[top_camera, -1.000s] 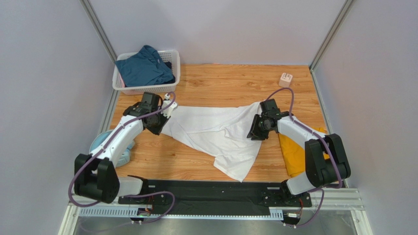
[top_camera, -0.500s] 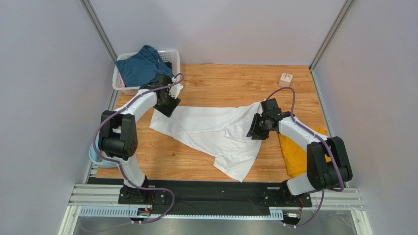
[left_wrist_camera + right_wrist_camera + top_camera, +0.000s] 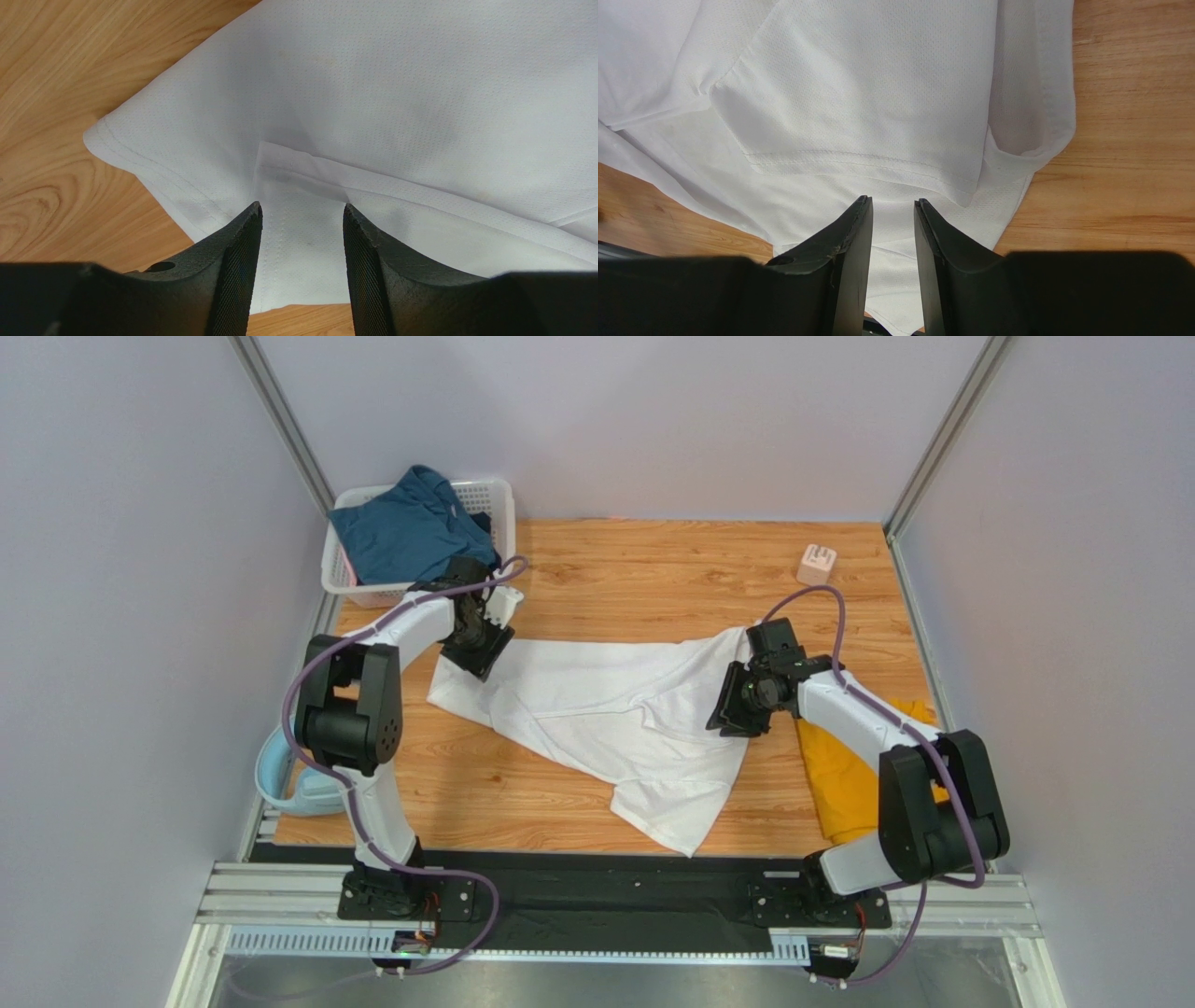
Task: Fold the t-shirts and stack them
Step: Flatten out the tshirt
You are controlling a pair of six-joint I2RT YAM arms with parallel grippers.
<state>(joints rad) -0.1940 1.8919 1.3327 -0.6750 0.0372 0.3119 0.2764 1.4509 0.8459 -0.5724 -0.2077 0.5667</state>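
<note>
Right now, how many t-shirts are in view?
3. A white t-shirt lies spread on the table, a dark teal t-shirt sits in the basket at far left, and a mustard-yellow t-shirt lies at the right edge. The basket may hide more.

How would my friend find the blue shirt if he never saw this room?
Start at the wooden table and go to its far left corner, where a white lattice basket stands. The dark teal-blue t-shirt lies bunched in it; the white t-shirt and the mustard-yellow t-shirt lie on the table instead.
</note>
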